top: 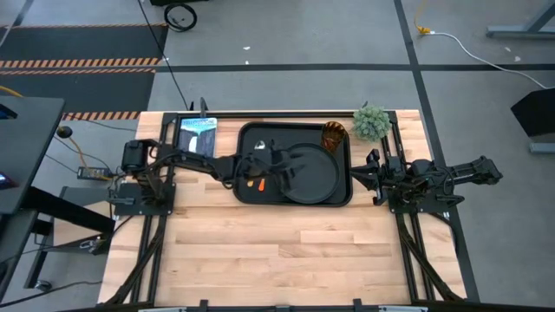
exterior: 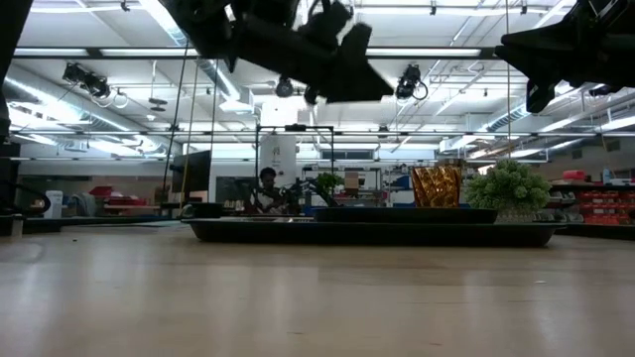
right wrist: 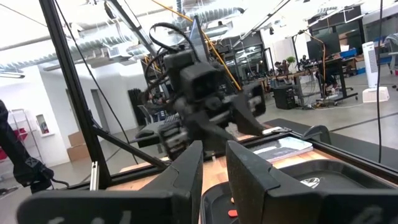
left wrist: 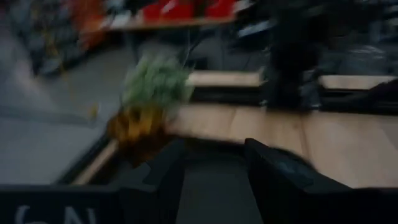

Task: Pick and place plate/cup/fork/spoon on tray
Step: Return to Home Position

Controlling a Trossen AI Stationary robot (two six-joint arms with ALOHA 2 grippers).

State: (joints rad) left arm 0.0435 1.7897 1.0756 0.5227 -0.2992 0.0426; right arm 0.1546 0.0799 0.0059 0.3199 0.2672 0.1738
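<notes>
Overhead, the left gripper (top: 276,165) hovers above the tray (top: 251,132), fingers parted with nothing between them. Directly beneath it, toward the tray's near-left part, lie orange-handled utensils (top: 255,184), fork and spoon indistinguishable. The plate (top: 314,173) fills the tray's right half beyond the fingertips; the cup (top: 334,136) stands in the far right corner, beside a small plant (top: 371,122). The right gripper (top: 362,176) waits just off the tray's right rim, fingers narrowly apart.

Overhead and table-level views share tray (top: 247,192)
</notes>
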